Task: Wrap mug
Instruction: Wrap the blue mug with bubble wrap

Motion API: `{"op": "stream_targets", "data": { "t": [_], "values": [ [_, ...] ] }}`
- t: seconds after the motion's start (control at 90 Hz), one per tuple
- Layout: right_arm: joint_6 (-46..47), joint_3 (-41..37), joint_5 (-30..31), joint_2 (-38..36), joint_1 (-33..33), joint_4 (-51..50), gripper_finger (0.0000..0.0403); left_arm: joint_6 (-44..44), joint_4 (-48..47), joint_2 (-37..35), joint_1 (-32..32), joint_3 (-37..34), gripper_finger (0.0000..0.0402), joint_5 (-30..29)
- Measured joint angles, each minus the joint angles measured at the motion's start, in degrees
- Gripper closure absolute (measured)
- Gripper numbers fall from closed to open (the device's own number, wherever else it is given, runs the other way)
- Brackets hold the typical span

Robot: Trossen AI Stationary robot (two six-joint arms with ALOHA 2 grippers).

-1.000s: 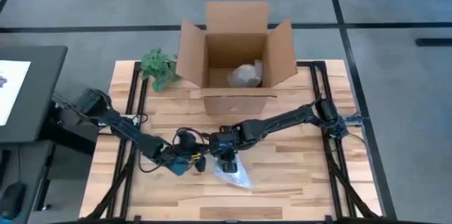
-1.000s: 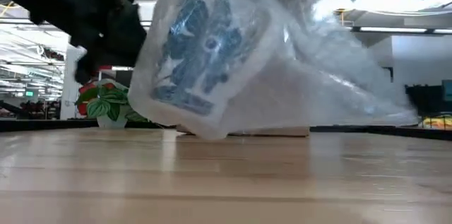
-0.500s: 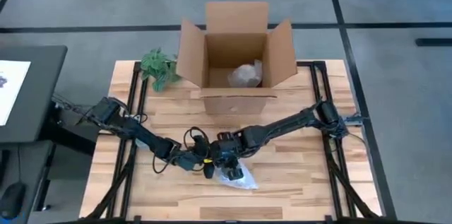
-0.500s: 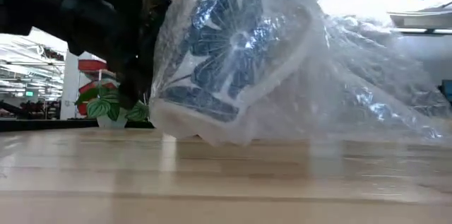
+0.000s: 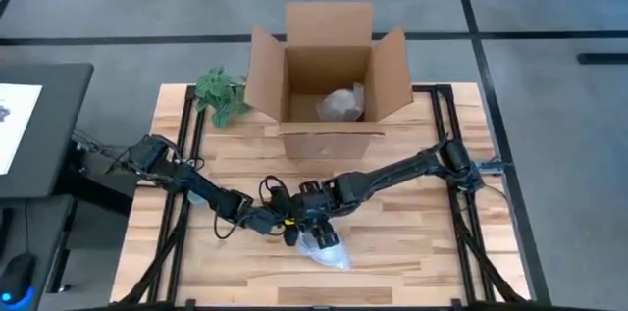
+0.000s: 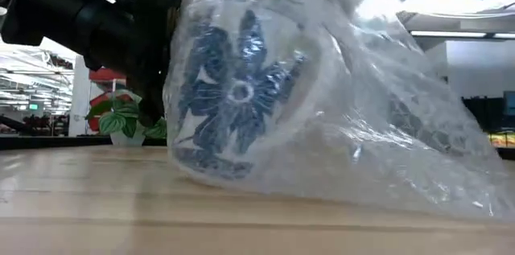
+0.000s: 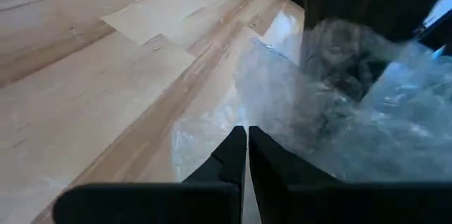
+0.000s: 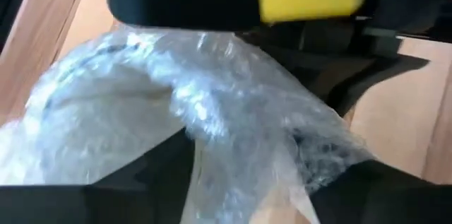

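A white mug with a blue flower print (image 6: pixel 241 102) stands upright on the table, inside clear plastic wrap (image 6: pixel 402 150) that trails off toward the right of the low view. From above the bundle (image 5: pixel 322 249) shows near the table's front middle. My left gripper (image 7: pixel 247 136) is shut, just left of the bundle (image 5: pixel 283 225), at the wrap's loose edge. My right gripper (image 5: pixel 309 225) is over the bundle's far side. It is open (image 8: pixel 254 181), with bunched wrap rising between its spread fingers. My left gripper has its shut fingertips (image 7: pixel 239 143) at the wrap's loose edge (image 7: pixel 212 128), slanting down from the table's left. I cannot tell whether a layer is caught between them. My right gripper has a finger on either side of the bunched wrap (image 8: pixel 233 111). I cannot tell whether they touch it.
An open cardboard box (image 5: pixel 329 139) stands at the table's far middle with a wrapped bundle (image 5: pixel 341 105) inside. A small green plant (image 5: pixel 221 95) sits left of the box. Bare wood lies to the left and right of the mug.
The wrapped mug stood tilted on its lower edge and rocked about. It now stands upright, the flower print facing the near edge. My left gripper has gone toward the table's right, up to the bundle.
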Motion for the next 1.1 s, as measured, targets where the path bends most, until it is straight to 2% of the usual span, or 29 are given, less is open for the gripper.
{"op": "stream_targets", "data": {
  "t": [0.244,0.378,0.5,0.6,0.678,0.833,0.956,1.1],
  "values": [
    [0.69,7.36,0.44,-0.02,-0.08,-11.97,0.0159,-0.41,-2.00,0.00,0.00,0.00,0.0401,0.52],
    [5.62,12.37,-0.03,-0.02,-0.06,-20.71,0.0165,-0.47,-2.61,0.00,0.00,0.00,0.0401,0.69],
    [12.25,15.40,-6.24,-0.04,0.80,-26.56,0.0169,-0.54,-3.02,0.00,-0.02,0.00,0.0401,0.95],
    [17.22,15.73,-12.84,-0.29,3.77,-26.33,0.0171,-0.54,-3.32,0.00,0.03,0.00,0.0401,1.10],
    [21.44,14.68,-14.34,-0.50,7.09,-24.51,0.0173,-0.52,-3.91,0.00,0.15,0.00,0.0401,1.47],
    [35.78,7.94,-9.39,-0.45,13.35,-21.12,0.0177,0.26,-5.06,0.00,0.24,0.00,0.0401,2.35],
    [48.64,2.02,-4.52,-0.42,16.58,-13.37,0.0177,1.91,-5.11,0.00,0.26,0.00,0.0401,3.22],
    [61.96,-4.07,5.06,-0.39,18.06,-3.37,0.0177,2.85,-5.14,0.00,0.26,0.00,0.0401,4.63]
  ]
}}
